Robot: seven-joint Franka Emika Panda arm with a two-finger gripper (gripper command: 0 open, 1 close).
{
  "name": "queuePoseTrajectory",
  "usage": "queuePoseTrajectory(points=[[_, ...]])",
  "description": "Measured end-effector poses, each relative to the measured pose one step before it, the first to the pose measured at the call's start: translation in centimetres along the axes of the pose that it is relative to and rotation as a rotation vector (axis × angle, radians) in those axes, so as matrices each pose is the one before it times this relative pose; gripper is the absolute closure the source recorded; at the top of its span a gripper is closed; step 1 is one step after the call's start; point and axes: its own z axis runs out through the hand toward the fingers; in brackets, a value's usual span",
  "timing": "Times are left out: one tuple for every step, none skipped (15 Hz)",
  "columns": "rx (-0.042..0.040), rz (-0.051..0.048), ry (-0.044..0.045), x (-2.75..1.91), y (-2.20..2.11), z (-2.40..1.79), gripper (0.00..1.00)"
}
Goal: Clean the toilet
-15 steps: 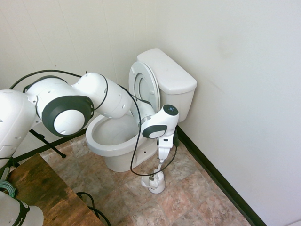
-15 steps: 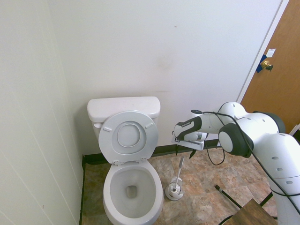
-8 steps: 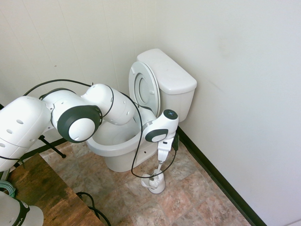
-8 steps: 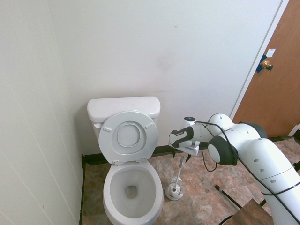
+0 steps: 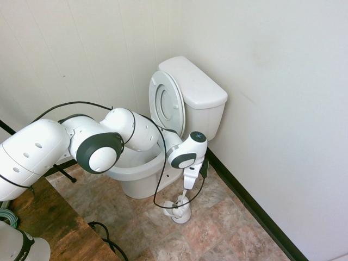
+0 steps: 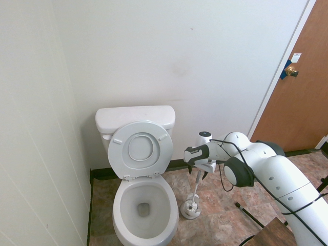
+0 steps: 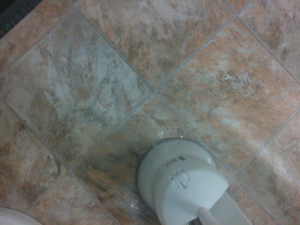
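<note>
The claw (image 6: 198, 173) is hovering spread wide around the upright brush handle (image 6: 197, 183), apparently lining up to take it. The toilet (image 6: 145, 210) is standing beside the brush holder (image 6: 190, 209), lid raised. Next, the claw is probably needing to close squarely before lifting.

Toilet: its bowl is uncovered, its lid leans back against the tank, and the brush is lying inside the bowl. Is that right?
Not quite: the brush stands in its holder on the floor beside the toilet, as the second exterior view shows.
</note>
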Motion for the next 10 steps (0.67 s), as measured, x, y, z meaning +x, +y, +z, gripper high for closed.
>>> queuePoseTrajectory(points=[[-0.00052, 0.00017, 0.00034, 0.044, 0.004, 0.08, 0.0], [0.00027, 0.00005, -0.00011, 0.008, -0.019, -0.022, 0.0], [0.00028, -0.00007, -0.00008, -0.005, -0.014, -0.018, 0.0], [-0.00051, -0.00008, -0.0002, -0.01, 0.007, 0.007, 0.0], [-0.00036, -0.00017, -0.00062, -0.02, 0.006, 0.008, 0.0], [-0.00097, -0.00063, -0.00128, -0.057, 0.016, 0.019, 0.0], [-0.00119, -0.00085, -0.0017, -0.097, 0.028, 0.032, 1.0], [-0.00081, -0.00085, -0.00161, -0.099, 0.031, 0.037, 1.0], [-0.00134, -0.00076, -0.00112, -0.06, 0.048, 0.056, 1.0], [-0.00182, -0.0003, -0.00016, 0.014, 0.063, 0.074, 1.0]])
